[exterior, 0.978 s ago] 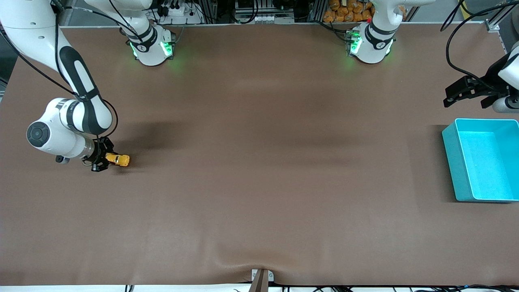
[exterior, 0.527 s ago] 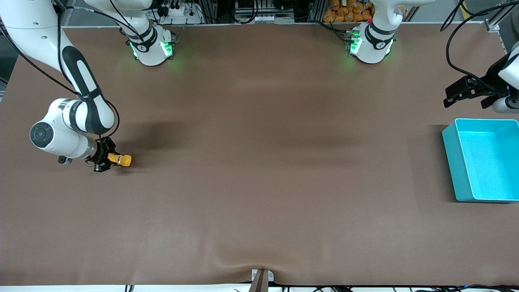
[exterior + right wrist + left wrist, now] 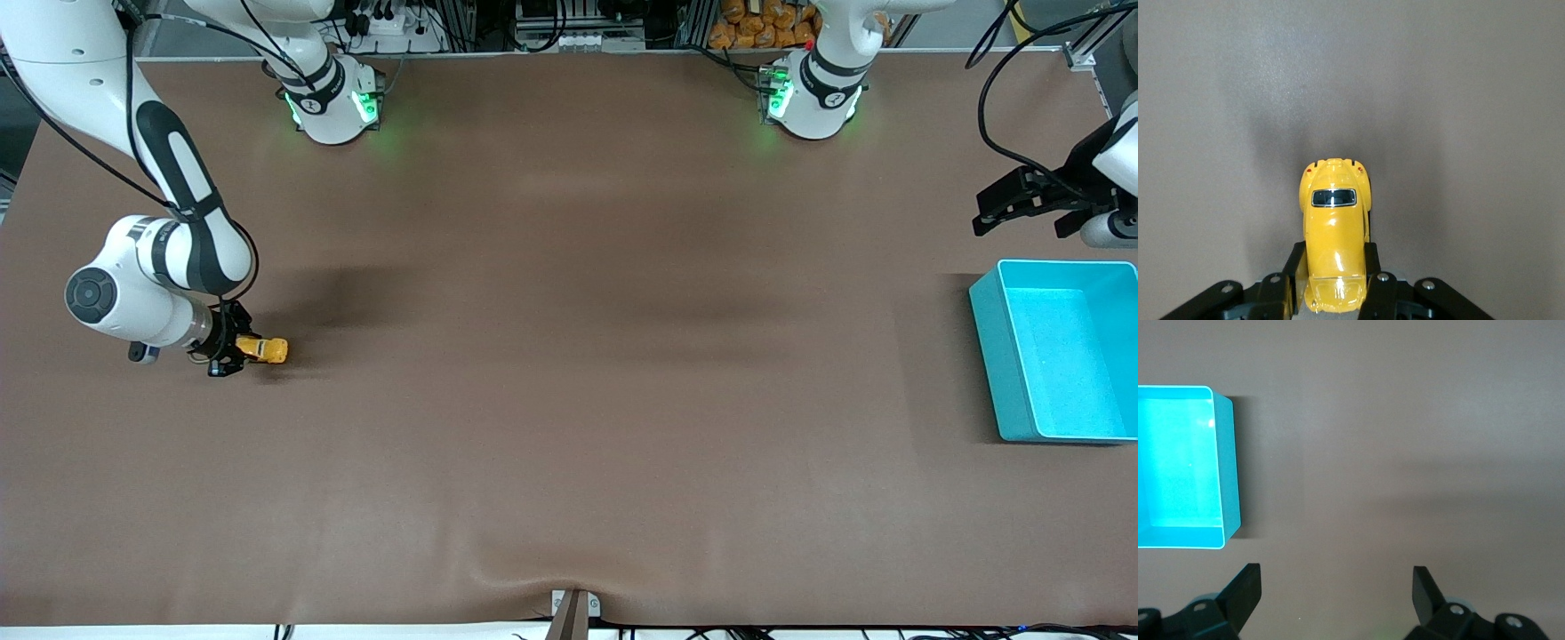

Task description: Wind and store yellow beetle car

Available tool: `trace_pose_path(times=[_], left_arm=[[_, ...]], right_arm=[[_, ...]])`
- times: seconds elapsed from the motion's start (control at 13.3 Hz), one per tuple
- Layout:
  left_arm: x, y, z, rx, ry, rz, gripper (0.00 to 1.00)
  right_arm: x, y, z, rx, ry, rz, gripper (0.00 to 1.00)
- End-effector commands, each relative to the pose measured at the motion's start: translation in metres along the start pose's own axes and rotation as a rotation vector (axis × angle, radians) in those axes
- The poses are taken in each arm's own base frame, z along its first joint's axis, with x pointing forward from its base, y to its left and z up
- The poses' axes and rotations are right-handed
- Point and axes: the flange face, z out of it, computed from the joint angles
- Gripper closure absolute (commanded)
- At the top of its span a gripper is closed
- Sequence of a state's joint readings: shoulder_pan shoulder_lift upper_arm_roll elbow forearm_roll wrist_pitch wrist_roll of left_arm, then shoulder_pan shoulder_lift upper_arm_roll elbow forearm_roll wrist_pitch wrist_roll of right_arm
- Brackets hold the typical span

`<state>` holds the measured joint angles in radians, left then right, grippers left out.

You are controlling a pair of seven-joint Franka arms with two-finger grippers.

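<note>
The yellow beetle car (image 3: pixel 264 349) is at table level at the right arm's end of the table. My right gripper (image 3: pixel 238 348) is shut on it, a finger on each side of its body. In the right wrist view the car (image 3: pixel 1335 230) sticks out from between the fingers (image 3: pixel 1373 263). The turquoise bin (image 3: pixel 1058 356) stands empty at the left arm's end and shows in the left wrist view (image 3: pixel 1228 473). My left gripper (image 3: pixel 1022 203) waits in the air beside the bin, its fingers (image 3: pixel 1245 593) wide apart and empty.
The two arm bases (image 3: pixel 333 102) (image 3: pixel 813 98) stand along the table's back edge. The brown mat (image 3: pixel 569 373) has a small wrinkle by a bracket (image 3: pixel 573 609) at its front edge.
My right gripper with the car has shifted slightly toward the table's middle since a second ago. The left arm has not moved.
</note>
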<state>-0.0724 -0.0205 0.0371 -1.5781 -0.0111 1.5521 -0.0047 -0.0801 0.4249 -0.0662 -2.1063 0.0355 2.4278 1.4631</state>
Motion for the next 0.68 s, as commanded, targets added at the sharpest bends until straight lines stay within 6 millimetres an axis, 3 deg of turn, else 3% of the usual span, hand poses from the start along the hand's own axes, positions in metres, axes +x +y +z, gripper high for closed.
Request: trace_pose_path(times=[0.0,0.6], left_arm=[[0.002,-0.001,-0.003,0.013,0.006,0.003,0.00],[0.002,-0.001,-0.004,0.013,0.010,0.003,0.00]], right_arm=[[0.010,0.006,0.013,-0.005,0.009,-0.013,0.97],[0.037,0.007,0.021,0.007,0.013,-0.071,0.96]])
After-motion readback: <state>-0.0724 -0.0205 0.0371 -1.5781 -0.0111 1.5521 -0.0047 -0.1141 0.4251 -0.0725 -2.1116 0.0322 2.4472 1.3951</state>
